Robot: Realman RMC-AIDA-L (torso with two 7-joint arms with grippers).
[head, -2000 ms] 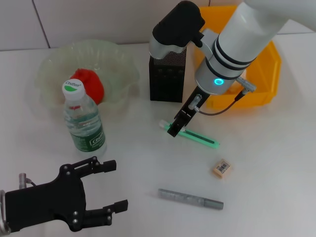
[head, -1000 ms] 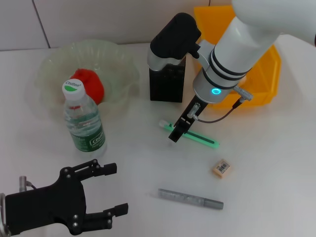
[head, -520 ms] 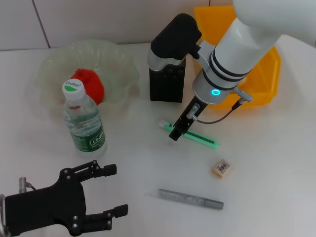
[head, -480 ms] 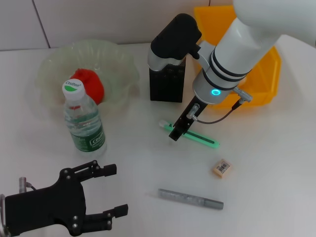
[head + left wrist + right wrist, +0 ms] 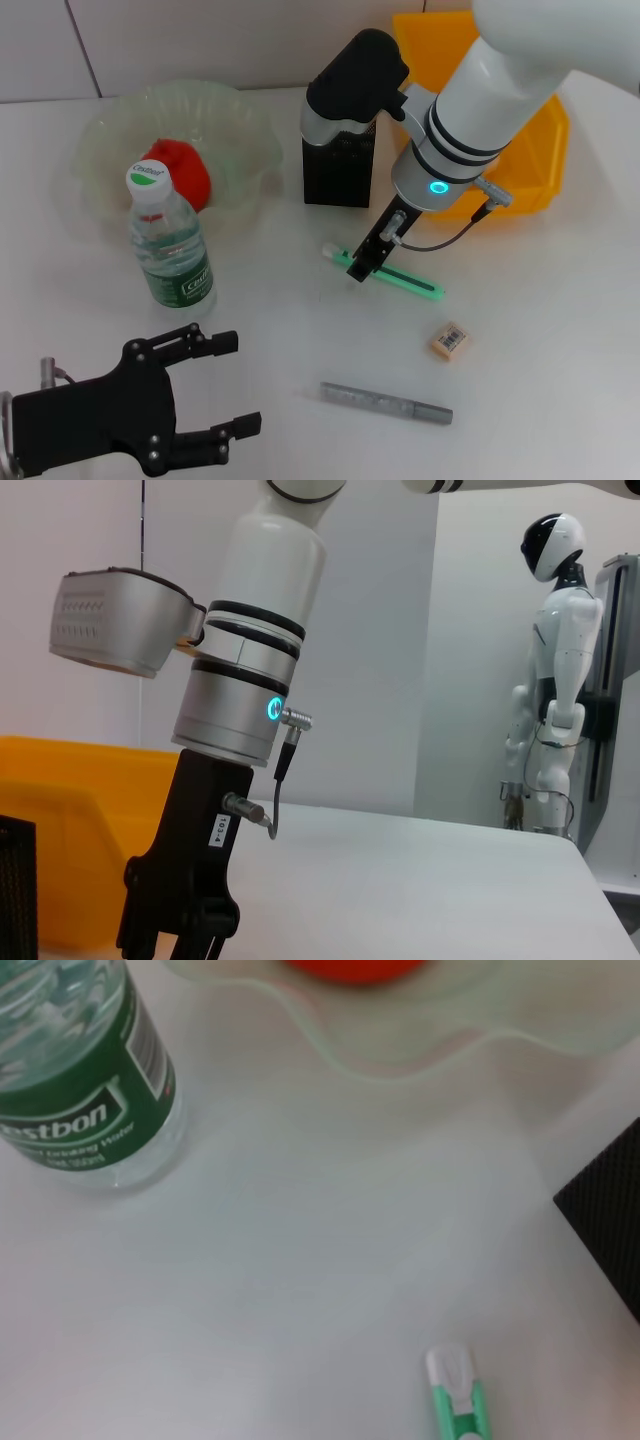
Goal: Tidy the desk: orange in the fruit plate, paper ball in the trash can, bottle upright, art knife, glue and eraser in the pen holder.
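Observation:
The mint-green and white art knife [image 5: 388,274] lies flat on the white desk [image 5: 560,330] in front of the black mesh pen holder [image 5: 338,168]. My right gripper [image 5: 364,264] is down at the knife's white end; its tip [image 5: 457,1388] shows in the right wrist view. The beige eraser [image 5: 449,340] and the grey glue [image 5: 386,402] lie nearer the front. The orange [image 5: 180,172] sits in the pale-green fruit plate [image 5: 120,125]. The bottle [image 5: 168,240] stands upright. My left gripper [image 5: 243,382] hovers open at the front left.
The yellow-orange trash can [image 5: 535,150] stands at the back right, largely covered by my right arm. The left wrist view shows the right arm's gripper [image 5: 180,920] and the trash can [image 5: 60,810] behind it.
My right gripper has eased slightly down and to the right along the art knife. My left gripper has barely moved. The objects on the desk have not moved.

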